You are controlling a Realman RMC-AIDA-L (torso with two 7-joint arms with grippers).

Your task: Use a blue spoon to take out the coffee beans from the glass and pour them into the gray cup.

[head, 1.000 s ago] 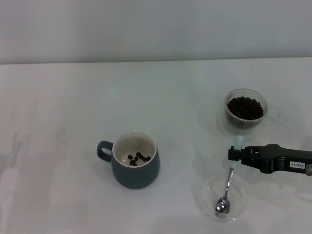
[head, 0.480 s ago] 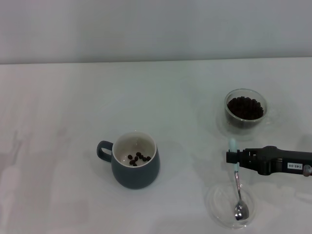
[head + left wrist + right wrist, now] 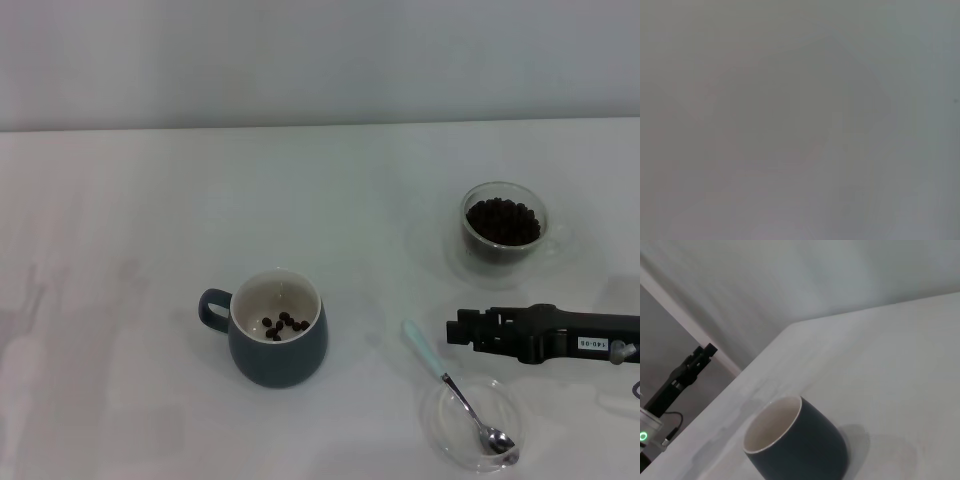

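Observation:
The blue spoon [image 3: 455, 388] lies free, its metal bowl in a flat clear saucer [image 3: 436, 420] and its pale handle resting out on the table toward the gray cup. My right gripper [image 3: 452, 330] hovers just right of the handle end, open and empty. The gray cup [image 3: 278, 340] stands left of it with several coffee beans [image 3: 282, 326] inside. It also shows in the right wrist view [image 3: 800, 445]. The glass [image 3: 503, 225], full of coffee beans [image 3: 503, 221], stands behind the right gripper. My left gripper [image 3: 690, 365] is parked beyond the table's edge.
The white table [image 3: 150, 220] runs to a pale wall at the back. The left wrist view shows only a blank grey surface.
The right gripper has let go of the spoon. The spoon dropped from upright to lying slanted, its bowl in the saucer. The gripper has shifted slightly left.

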